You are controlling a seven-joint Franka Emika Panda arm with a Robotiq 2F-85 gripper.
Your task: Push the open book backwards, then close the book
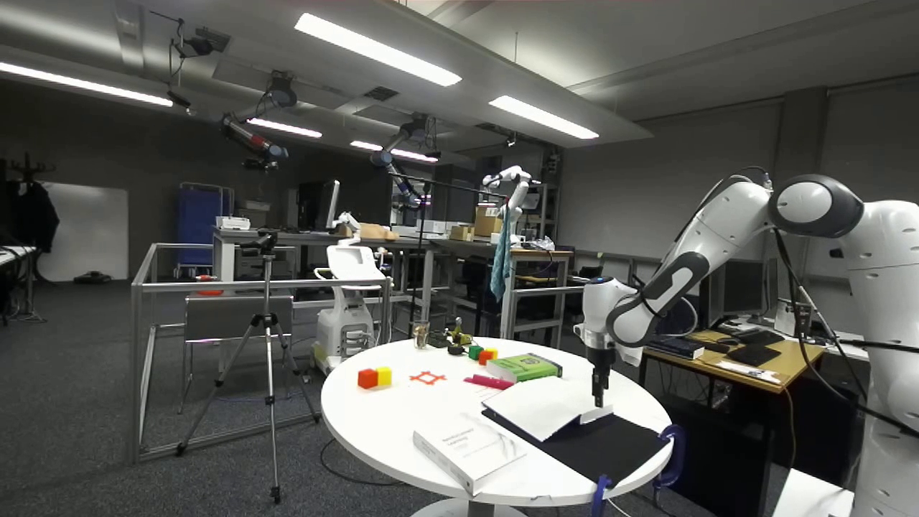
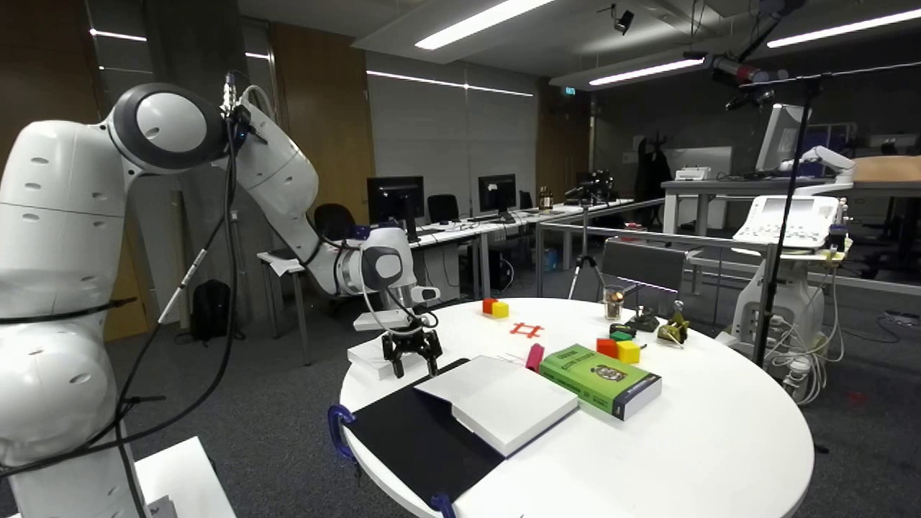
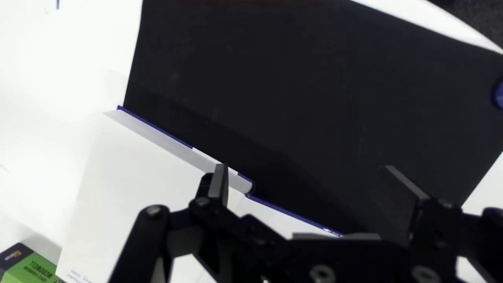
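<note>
The gripper (image 2: 415,368) is released, its two fingers (image 3: 218,184) wide apart and gripping nothing; below it and farther out lies the open book (image 2: 514,404), partly on the black mat (image 2: 424,432), partly on the table (image 2: 719,432); whether the fingers touch it, I cannot tell. If the gripper pushes near one end of the edge, I think the book may turn instead of sliding; the green book (image 2: 604,378), lying close on the side away from the gripper, could block it or be shoved along; at the closing, a finger coming in too high may turn over only some pages (image 3: 137,188) and leave the book open. As for containers, a cup (image 2: 613,291) stands upright well beyond the gripper, past the green book; something brownish (image 2: 613,309) is inside, too small to name.
</note>
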